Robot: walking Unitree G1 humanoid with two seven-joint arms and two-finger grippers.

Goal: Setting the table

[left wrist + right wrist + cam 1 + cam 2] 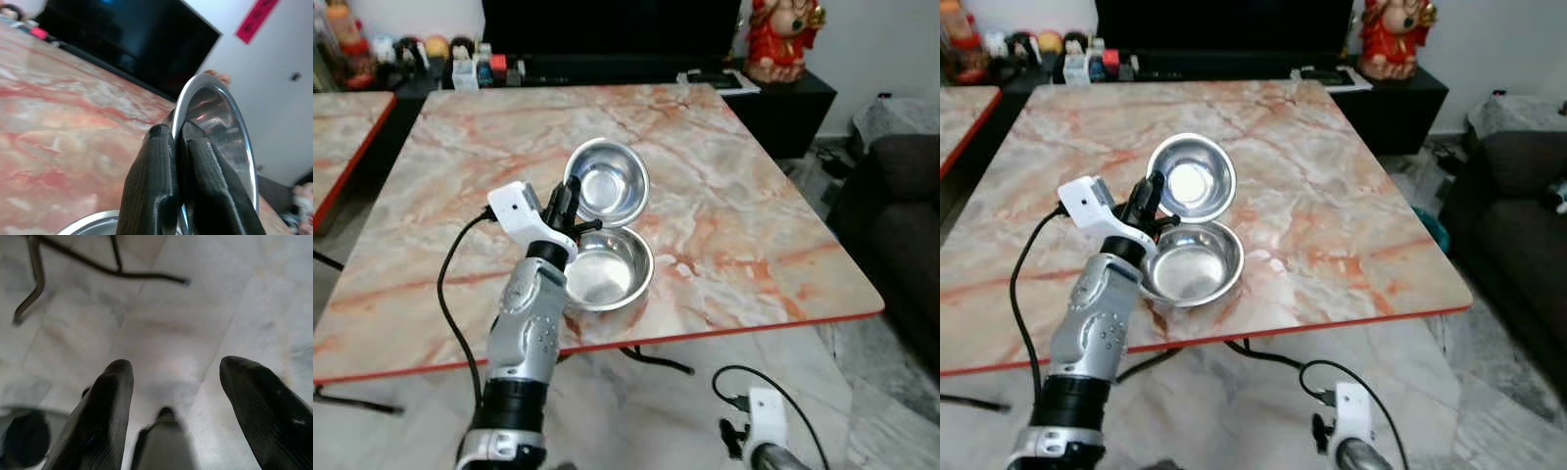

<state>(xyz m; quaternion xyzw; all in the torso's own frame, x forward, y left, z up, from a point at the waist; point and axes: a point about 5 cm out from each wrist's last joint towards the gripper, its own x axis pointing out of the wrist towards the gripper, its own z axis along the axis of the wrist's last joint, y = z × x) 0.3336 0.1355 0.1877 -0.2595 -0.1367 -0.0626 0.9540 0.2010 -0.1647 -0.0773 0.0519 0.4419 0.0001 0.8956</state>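
Note:
Two steel bowls are near the front edge of the marble table (734,196). One steel bowl (607,269) rests flat on the tabletop. A second steel bowl (607,182) is tilted up on edge just above and behind it, my left gripper (564,204) shut on its rim. In the left wrist view the two black fingers (161,186) pinch that bowl's rim (215,122). My right gripper (173,382) hangs low beside the table, fingers open over the floor.
A dark sofa (901,215) stands to the right of the table. Behind the table a black TV cabinet (607,59) carries small bottles and a red figurine (783,34). Another marble table (342,127) is at the left. Table legs and a cable cross the tiled floor (112,269).

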